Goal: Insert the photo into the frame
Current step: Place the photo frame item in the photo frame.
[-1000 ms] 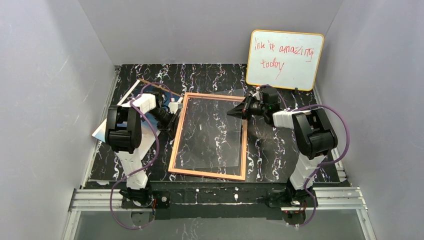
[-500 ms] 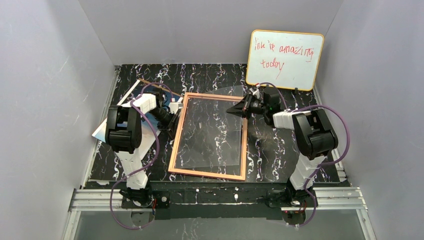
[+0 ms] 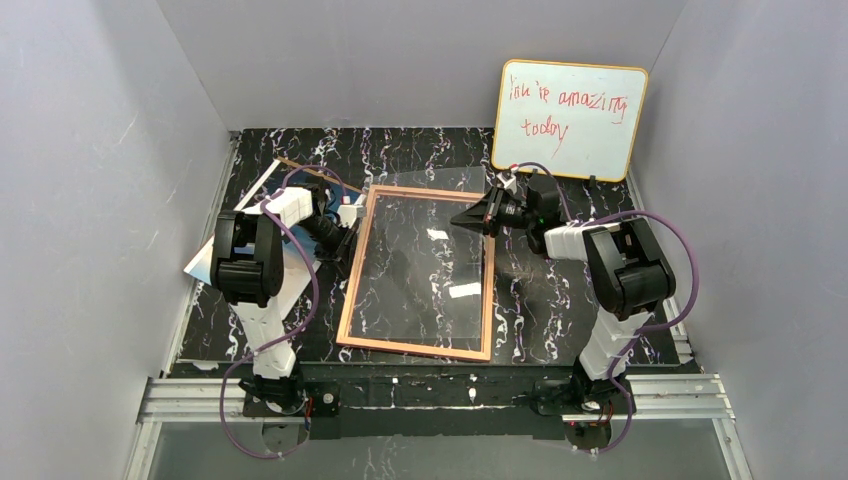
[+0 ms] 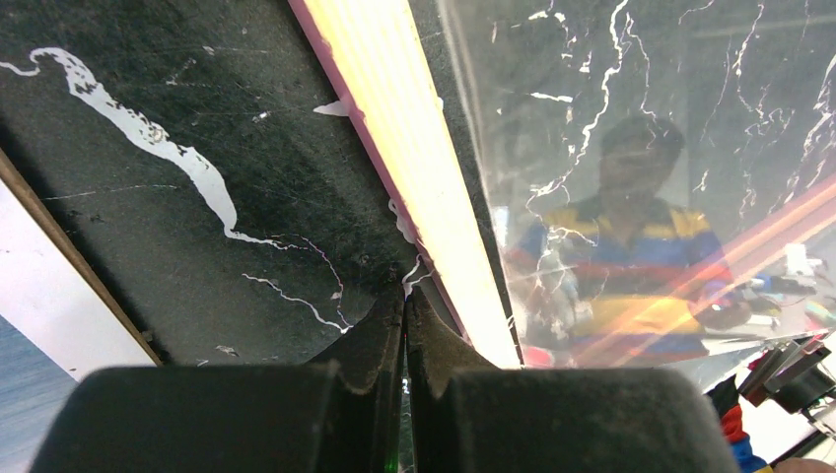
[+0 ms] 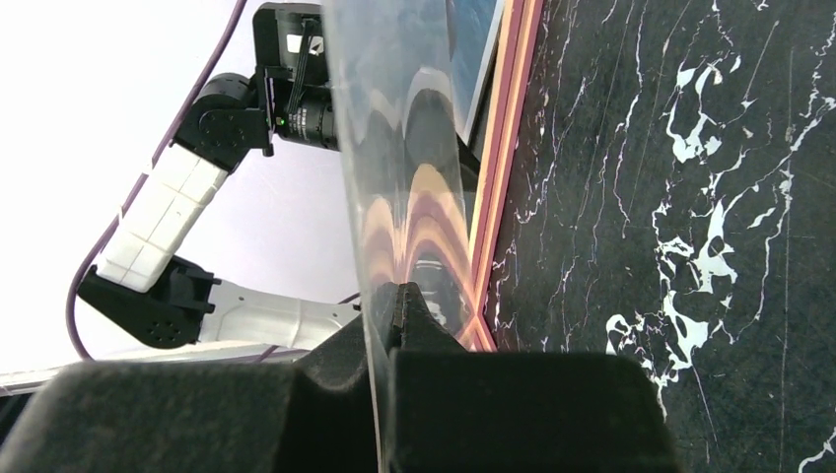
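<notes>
First, the top external view.
- The frame [image 3: 416,346] lies flat at the middle of the black marbled tabletop [image 3: 560,300], pink border all round.
- The clear pane [image 3: 425,260] sits skewed over the frame. Its far edge is raised and pokes past the frame's far border.
- The right gripper [image 3: 465,221] is at the pane's right edge near the far corner, with the fingers pinched on it.
- The left gripper [image 3: 350,232] is at the frame's left border, about midway along it, with the fingers pressed together and nothing between them.
- The photo [image 3: 203,263] lies outside the frame by the tabletop's left edge, partly under the left arm, with a blue corner showing.
- A whiteboard [image 3: 568,120] with a yellow edge and red writing leans on the back wall.

Next, the left wrist view.
- The left gripper [image 4: 404,296] has its fingers closed tip to tip and holds nothing. The tips sit right at the frame's [image 4: 434,168] pink outer edge on the tabletop [image 4: 197,118].
- The pane [image 4: 631,197] lies beyond the border, full of reflections.
- A blue sliver of the photo [image 4: 15,419] shows at bottom left, below a white band with a brown edge.

Last, the right wrist view.
- The right gripper [image 5: 397,296] has its fingers clamped on the pane's [image 5: 404,148] edge, and the sheet rises away from them.
- The frame's border [image 5: 508,148] runs just beside the pane, flat on the tabletop [image 5: 690,148].
- The left arm [image 5: 163,207] shows behind.
</notes>
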